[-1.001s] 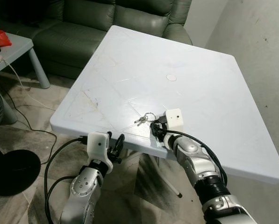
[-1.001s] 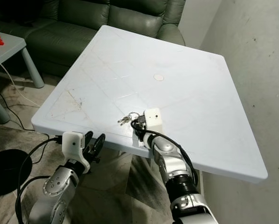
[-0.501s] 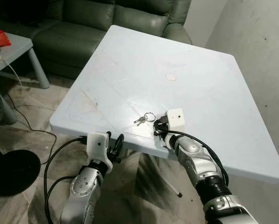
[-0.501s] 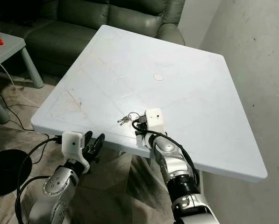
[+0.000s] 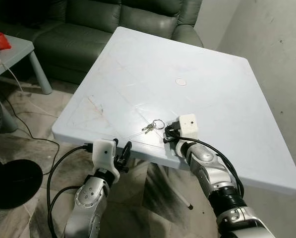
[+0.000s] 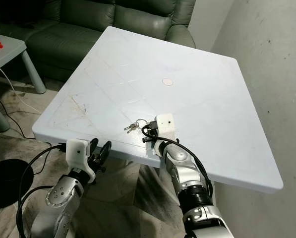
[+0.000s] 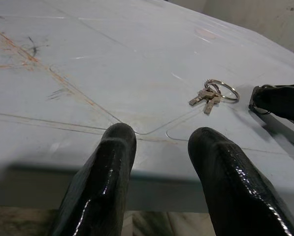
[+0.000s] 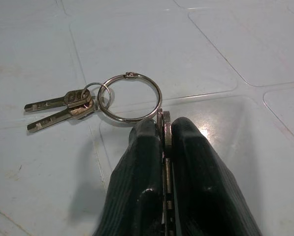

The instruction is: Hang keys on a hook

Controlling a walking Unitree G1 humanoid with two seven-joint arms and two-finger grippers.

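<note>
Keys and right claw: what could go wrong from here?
The right claw is shut with its tips at the ring's edge, seemingly gripping nothing, so lifting now likely leaves the keys on the table. Pushing forward shut may just slide them. They lie near the table's front edge, so a nudge toward it could drop them.

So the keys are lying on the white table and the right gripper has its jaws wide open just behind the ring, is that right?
Not quite. The keys do lie on the white table, and the right gripper is just behind the ring, but its jaws are shut, pressed on a key. The right wrist view shows this plainly.
</note>
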